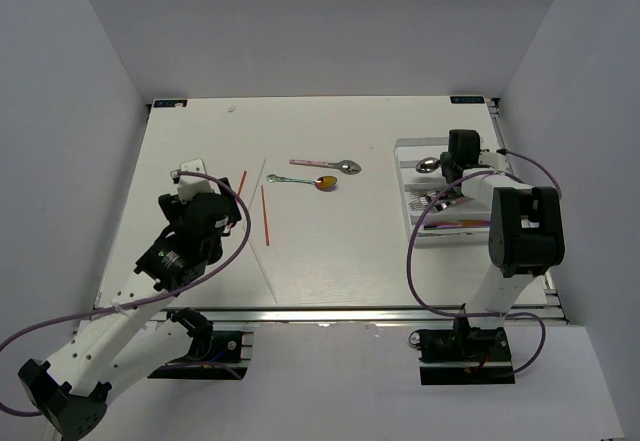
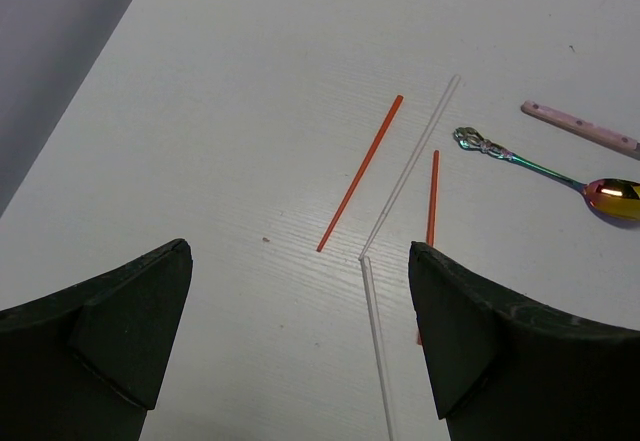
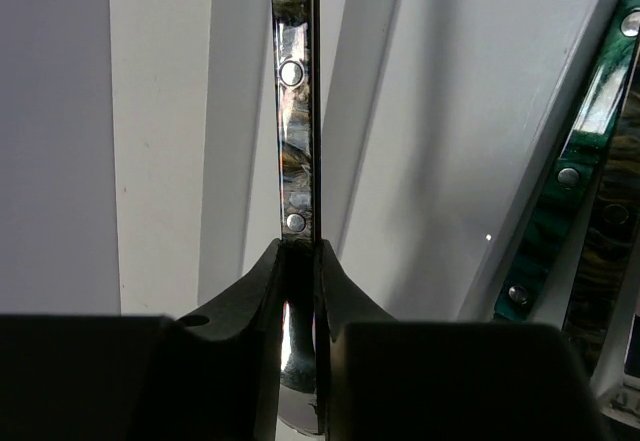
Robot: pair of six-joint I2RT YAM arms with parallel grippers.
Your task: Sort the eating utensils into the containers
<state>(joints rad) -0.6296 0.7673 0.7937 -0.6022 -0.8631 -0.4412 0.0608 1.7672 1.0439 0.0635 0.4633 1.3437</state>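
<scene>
Right gripper pinched on a mottled riveted handle. Its working end is a spoon bowl. Below it, the white tray holds a green-handled piece, cut off at the frame edge, and forks. Left gripper is spread wide above chopsticks lying on the table.

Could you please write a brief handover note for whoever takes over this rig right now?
Left gripper: open and empty, above the red chopsticks and white chopsticks.
Right gripper: shut on a marbled-handled utensil, held over the tray, not yet released.
Done: several pieces lie in the tray, among them a green-handled utensil.
Left: on the table lie the pink-handled spoon, the iridescent spoon, two red chopsticks and two white ones.
</scene>
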